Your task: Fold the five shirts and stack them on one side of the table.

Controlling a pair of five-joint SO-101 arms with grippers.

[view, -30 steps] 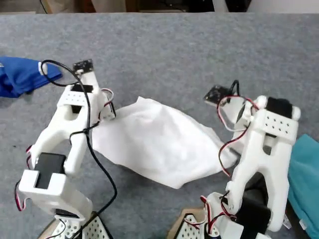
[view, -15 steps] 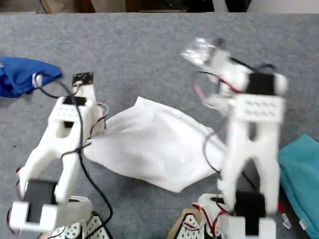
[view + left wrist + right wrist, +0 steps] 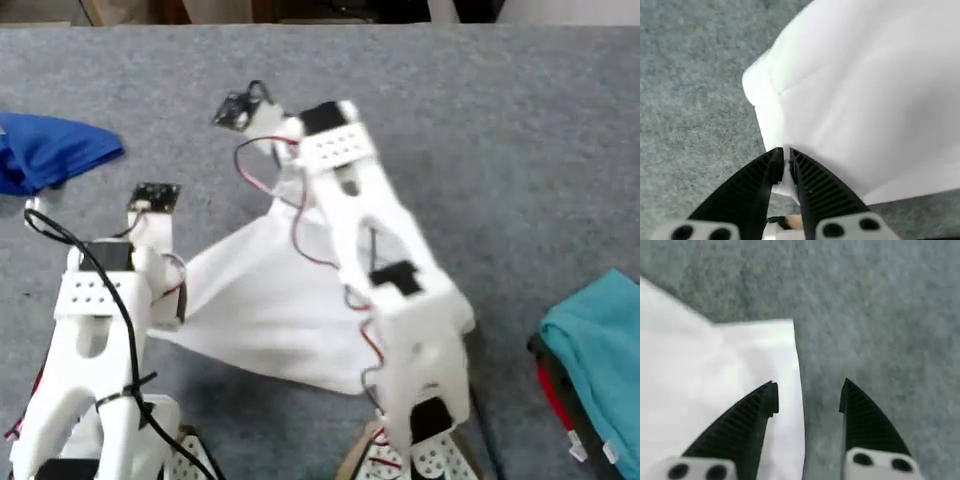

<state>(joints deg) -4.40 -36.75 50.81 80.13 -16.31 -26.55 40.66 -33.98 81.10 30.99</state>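
Centre of grey worktop [image 3: 500, 150]: white shirt [image 3: 270, 300], lying spread. Left gripper [image 3: 785, 152]: fingers clamped on the shirt's left edge. Right gripper [image 3: 808, 390]: fingers apart, straddling the far corner's hem, seemingly not touching it. Risk: closing too high misses the cloth; uneven pulls would skew the fold.

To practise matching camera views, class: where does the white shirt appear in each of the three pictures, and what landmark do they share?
High view: the white shirt lies mid-table between the arms.
Left wrist view: the white shirt has its edge pinched in the left end effector.
Right wrist view: the white shirt shows a corner at the open right end effector.
Shared landmark: the grey table bordering the shirt.
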